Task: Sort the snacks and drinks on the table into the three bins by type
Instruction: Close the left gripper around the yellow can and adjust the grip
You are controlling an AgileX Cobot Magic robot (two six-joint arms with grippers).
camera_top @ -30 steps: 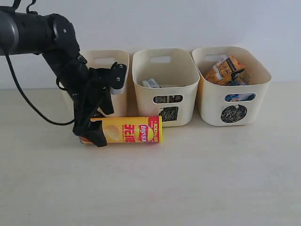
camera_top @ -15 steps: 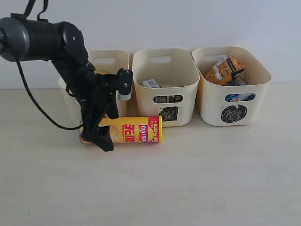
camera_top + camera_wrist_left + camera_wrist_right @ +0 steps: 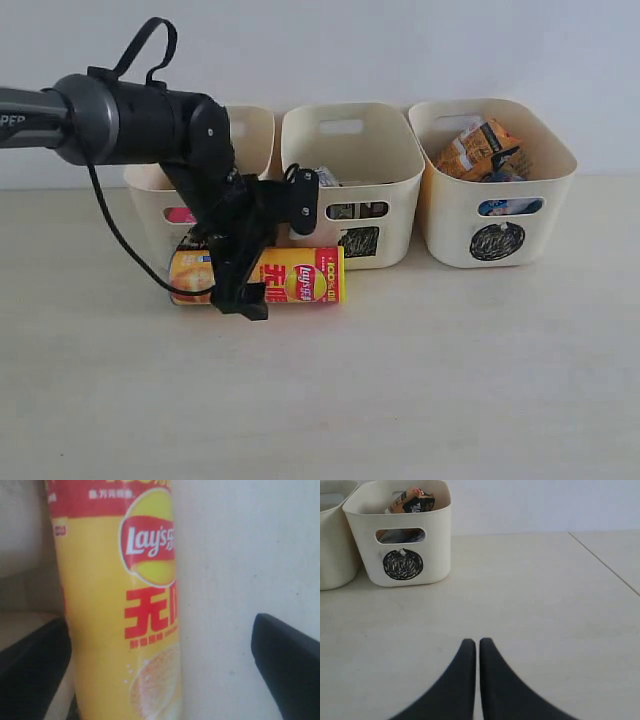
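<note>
My left hand [image 3: 243,297] is open wide and hangs over the yellow chip tube [image 3: 300,277], with one finger on each side and nothing held yet. The tube lies on its side on the desk [image 3: 450,390], near the back edge, just in front of the left bin [image 3: 255,125] and the middle bin [image 3: 390,200]. In the left wrist view the tube sits much closer to one finger than to the other. I think that finger would touch first when I squeeze. The tube is round and smooth, so it could roll or slide away from me. It could also bump the bins right behind it. It is long too, so a grab far from its middle might let one end droop and catch on a bin's rim. The tube is bright yellow, with a red band at one end, a round red Lay's badge, big red letters and a picture of a chip. My right hand [image 3: 477,644] is shut tight with nothing in it, low over a bare part of the desk.
</note>
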